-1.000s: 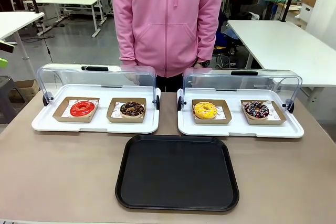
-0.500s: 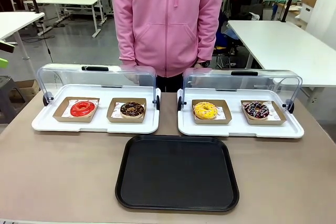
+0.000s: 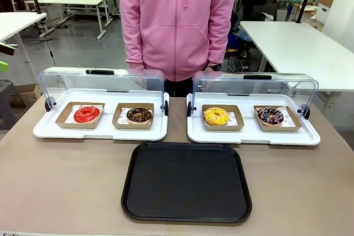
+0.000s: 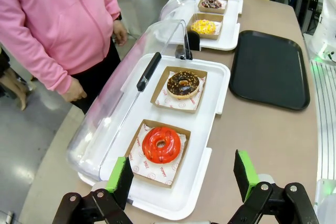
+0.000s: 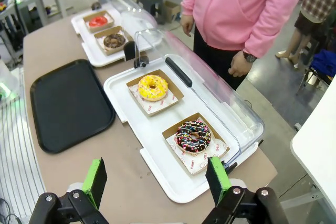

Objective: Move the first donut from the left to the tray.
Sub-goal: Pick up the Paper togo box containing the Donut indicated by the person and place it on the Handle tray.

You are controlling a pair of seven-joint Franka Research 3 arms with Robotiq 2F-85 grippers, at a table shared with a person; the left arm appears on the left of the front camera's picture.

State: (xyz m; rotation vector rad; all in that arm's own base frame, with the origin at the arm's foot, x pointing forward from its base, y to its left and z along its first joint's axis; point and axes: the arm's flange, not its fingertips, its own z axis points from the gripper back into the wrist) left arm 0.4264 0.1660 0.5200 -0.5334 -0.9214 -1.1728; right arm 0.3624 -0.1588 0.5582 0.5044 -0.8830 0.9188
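The first donut from the left (image 3: 87, 114) (image 4: 161, 144) (image 5: 97, 21) is a glossy red ring on a brown cardboard holder, at the left end of the left white display tray (image 3: 50, 131). The tray (image 3: 187, 182) (image 4: 269, 67) (image 5: 68, 103) is black and bare, at the table's near middle. My left gripper (image 4: 182, 176) hangs open above the table's left end, high up and well away from the red donut, nothing between its green pads. My right gripper (image 5: 157, 180) is open too, above the right end, high up and well away from the sprinkled donut.
A chocolate donut (image 3: 139, 115) sits beside the red one. The right display tray (image 3: 251, 136) holds a yellow donut (image 3: 215, 116) and a dark sprinkled donut (image 3: 270, 115). Both clear lids (image 3: 102, 84) stand raised. A person in a pink hoodie (image 3: 177, 20) stands at the far edge.
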